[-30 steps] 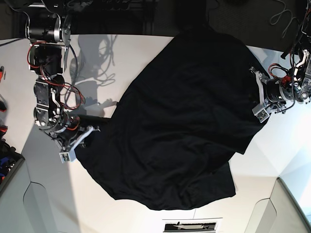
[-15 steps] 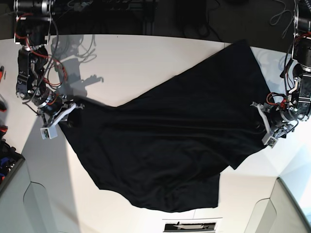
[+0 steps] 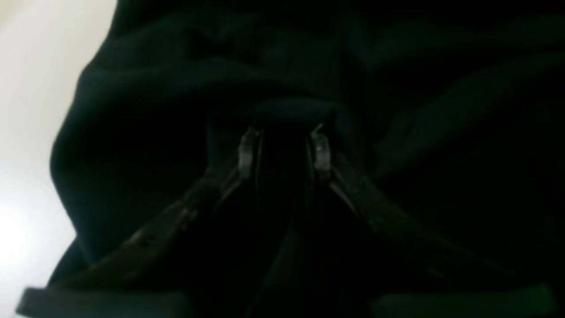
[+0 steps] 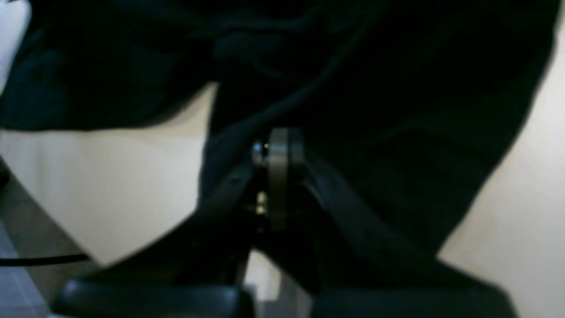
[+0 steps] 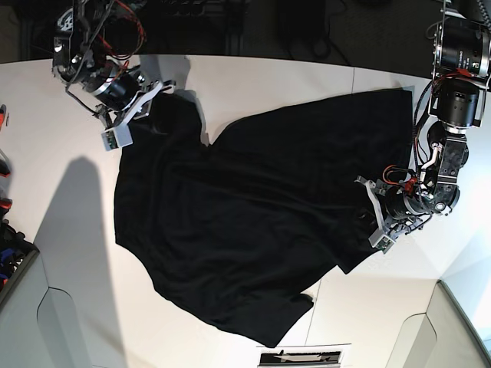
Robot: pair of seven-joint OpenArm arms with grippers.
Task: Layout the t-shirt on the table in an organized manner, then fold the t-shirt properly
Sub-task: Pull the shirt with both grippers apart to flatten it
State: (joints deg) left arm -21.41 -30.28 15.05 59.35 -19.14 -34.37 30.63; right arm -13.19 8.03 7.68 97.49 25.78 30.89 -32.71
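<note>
T-shirt (image 5: pixel 245 222) spread across table (image 5: pixel 253 80), both ends gripped.
Left gripper (image 5: pixel 374 216) clamps a bunched fold; right gripper (image 5: pixel 138 107) pinches thin edge cloth, jaws together.

Both wrist views blurred, t-shirt (image 5: pixel 253 222) neckline and label hidden — folds indistinct

free: table (image 5: pixel 61 215) left side | blocked: centre under t-shirt (image 5: pixel 245 222)

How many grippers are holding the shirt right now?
2. The right gripper is shut on the t-shirt at its upper left corner in the base view; the left gripper pinches a fold at its right edge.
</note>
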